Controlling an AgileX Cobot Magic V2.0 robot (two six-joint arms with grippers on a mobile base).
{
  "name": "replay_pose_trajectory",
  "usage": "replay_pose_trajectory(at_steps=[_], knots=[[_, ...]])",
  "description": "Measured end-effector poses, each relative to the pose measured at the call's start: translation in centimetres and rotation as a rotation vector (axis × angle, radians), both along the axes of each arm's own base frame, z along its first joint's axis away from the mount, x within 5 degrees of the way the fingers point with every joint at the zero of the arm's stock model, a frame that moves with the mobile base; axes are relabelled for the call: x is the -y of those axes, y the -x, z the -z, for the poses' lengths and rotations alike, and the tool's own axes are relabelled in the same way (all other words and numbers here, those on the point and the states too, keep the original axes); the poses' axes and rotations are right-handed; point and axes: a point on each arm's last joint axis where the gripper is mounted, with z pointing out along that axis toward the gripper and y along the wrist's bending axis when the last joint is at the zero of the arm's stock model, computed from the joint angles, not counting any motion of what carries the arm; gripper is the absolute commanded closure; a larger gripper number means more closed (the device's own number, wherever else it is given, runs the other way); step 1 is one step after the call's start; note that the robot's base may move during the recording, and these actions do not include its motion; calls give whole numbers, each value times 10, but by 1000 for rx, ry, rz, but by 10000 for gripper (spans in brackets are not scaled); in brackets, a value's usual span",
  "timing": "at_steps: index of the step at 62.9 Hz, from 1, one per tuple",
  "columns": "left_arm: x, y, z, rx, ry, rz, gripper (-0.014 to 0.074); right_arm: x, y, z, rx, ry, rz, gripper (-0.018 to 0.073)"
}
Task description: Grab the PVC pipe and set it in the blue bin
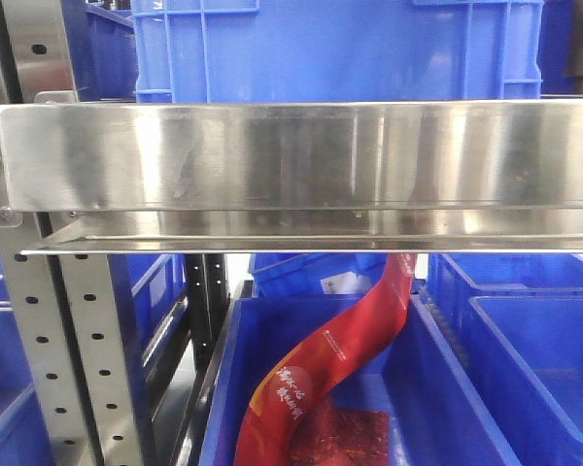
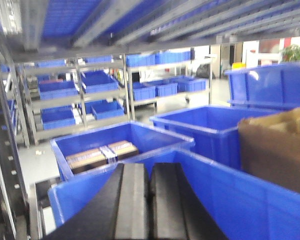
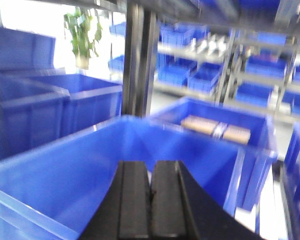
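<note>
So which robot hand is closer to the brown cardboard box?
Left, probably. The cardboard box sits just right of the left gripper; the right gripper's view misses it.

I see 1 steel shelf beam [image 1: 301, 165] barring the middle; below it, the near blue bin [image 1: 432, 388] lies open, though a red bag [image 1: 340, 349] crosses it.

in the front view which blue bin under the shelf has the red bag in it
The middle bin, below the steel shelf: a long red bag curls up out of it. The bin on its right shows only bare blue inside.
</note>
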Motion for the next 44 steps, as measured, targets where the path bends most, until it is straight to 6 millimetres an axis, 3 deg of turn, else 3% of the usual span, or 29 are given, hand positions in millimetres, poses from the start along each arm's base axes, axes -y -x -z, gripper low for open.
replay_pose_trajectory(at_steps=[16,44], knots=[[-20,39,-3,18,16,2,707,8,46,-10,68,-9,-14,715],[-63,108,32,10,36,-39,707,20,96,31,58,-1,4,715]])
